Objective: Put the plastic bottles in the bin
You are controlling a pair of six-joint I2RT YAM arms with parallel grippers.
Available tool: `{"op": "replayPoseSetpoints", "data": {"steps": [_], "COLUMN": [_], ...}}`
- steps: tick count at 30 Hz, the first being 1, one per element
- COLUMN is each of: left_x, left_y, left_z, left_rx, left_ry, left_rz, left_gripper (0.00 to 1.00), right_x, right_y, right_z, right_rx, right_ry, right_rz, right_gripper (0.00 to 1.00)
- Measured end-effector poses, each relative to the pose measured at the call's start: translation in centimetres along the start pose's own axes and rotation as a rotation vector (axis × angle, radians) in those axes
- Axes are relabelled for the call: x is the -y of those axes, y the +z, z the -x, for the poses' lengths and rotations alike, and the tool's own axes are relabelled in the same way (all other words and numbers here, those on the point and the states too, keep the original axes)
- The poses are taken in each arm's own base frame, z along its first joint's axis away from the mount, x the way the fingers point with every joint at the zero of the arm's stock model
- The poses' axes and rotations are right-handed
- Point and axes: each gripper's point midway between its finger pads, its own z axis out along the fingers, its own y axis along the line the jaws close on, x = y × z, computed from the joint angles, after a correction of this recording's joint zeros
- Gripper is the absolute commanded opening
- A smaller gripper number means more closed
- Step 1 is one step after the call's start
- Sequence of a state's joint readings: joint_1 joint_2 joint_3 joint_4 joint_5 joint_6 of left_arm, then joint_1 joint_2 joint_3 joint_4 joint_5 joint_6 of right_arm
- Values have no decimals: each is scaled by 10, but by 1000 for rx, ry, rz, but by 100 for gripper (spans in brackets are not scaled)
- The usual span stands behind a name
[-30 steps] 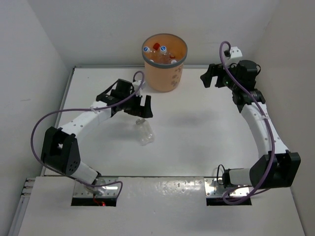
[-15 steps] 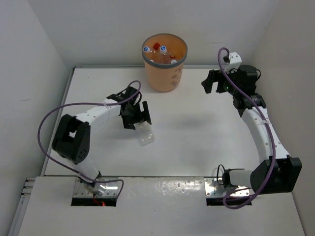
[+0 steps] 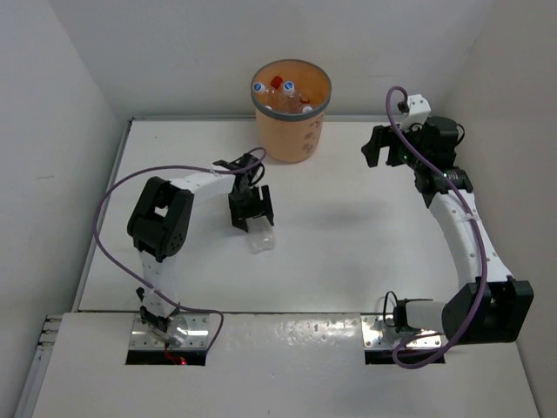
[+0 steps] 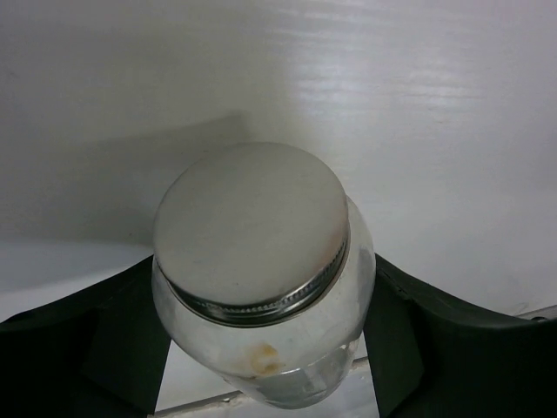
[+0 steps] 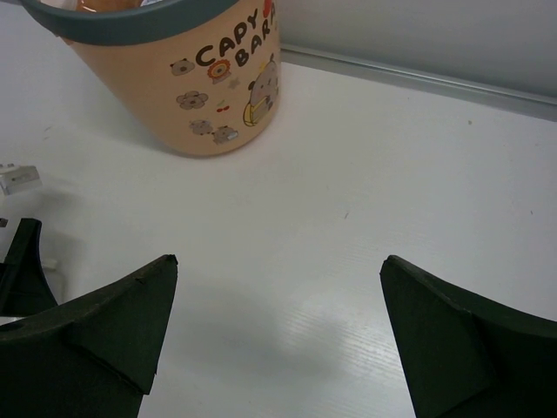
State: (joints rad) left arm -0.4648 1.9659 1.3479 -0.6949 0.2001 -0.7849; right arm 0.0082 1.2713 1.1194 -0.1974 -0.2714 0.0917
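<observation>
Several capped bottles [image 3: 280, 92] in bin [image 3: 291, 131]; left end effector [image 3: 251, 212] apparently straddling jar [image 4: 261, 287], clenched on it.

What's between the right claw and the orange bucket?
Nothing. The right wrist view shows only bare table between the right gripper and the bin.

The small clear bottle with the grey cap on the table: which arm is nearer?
Left. The left gripper straddles the bottle; the right gripper hangs far off.
</observation>
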Motion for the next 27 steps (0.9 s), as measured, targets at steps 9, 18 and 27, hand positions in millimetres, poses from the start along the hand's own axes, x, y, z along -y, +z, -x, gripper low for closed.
{"op": "replayPoseSetpoints", "data": {"steps": [9, 18, 27], "left_x": [46, 130, 187], "left_y": [-79, -413, -455], "left_z": [92, 207, 304], "left_rx": [276, 1458, 1879], "left_ry": [192, 517, 577], "left_rz": [-158, -388, -592], "left_gripper": [2, 8, 5], "right_x": [-3, -4, -2], "right_y": [1, 2, 12], "right_z": [-1, -7, -20], "right_rx": [-1, -13, -54], "right_ry": [5, 14, 28], "right_rz": [16, 27, 29], "right_gripper": [97, 97, 96]}}
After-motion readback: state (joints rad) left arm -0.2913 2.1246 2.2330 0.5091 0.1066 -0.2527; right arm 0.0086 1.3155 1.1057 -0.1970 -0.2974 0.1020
